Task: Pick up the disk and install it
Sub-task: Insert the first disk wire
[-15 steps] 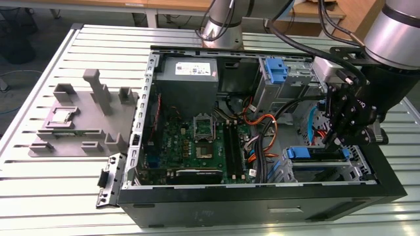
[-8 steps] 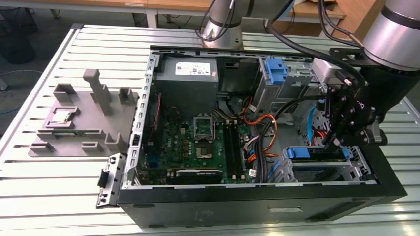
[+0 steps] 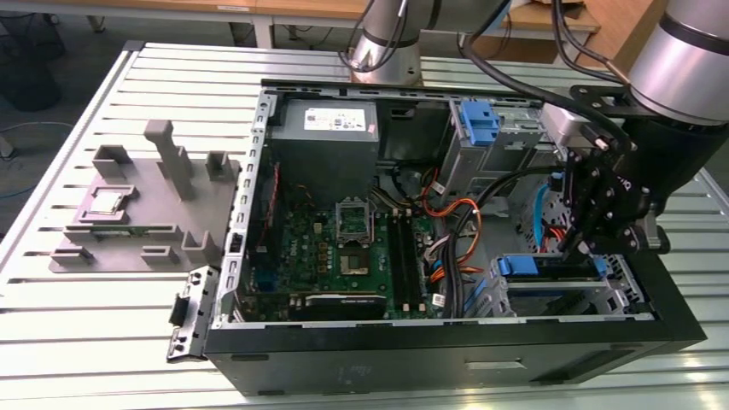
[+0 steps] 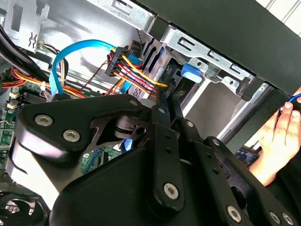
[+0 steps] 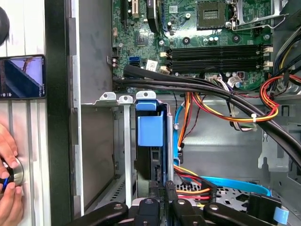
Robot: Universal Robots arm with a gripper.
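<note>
Two things about how the disk [image 5: 149, 165] probably handles. It looks like a stiff metal slab with some weight to it, so I'd guess no flex. It's also likely fragile inside and won't like being knocked or dropped. The flat faces look smooth and slippery. The blue plastic rail [image 5: 150, 129] along its side and the narrow edges seem like the sane places to hold it, well away from the connector end.

The disk stands on edge in the metal drive cage [image 5: 108, 99]. The cage is in the corner of the computer case [image 3: 456, 354] toward the exterior view's right, on the side nearest the counter's [image 3: 91, 333] front edge. The disk looks most of the way into its slot, with the blue rail lined up along the cage wall.

The gripper [image 5: 162, 186] hangs right over that cage, between the disk and the bundle of orange, red and yellow cables [image 5: 202, 181]. Its jaws are pulled almost together, with only a sliver of gap and most likely something clamped between them. The tips sit right at the end of the disk. I can't tell whether they're actually touching it or just beside it.

A person's hand [image 4: 282, 134] rests on the counter just outside the case wall.
</note>
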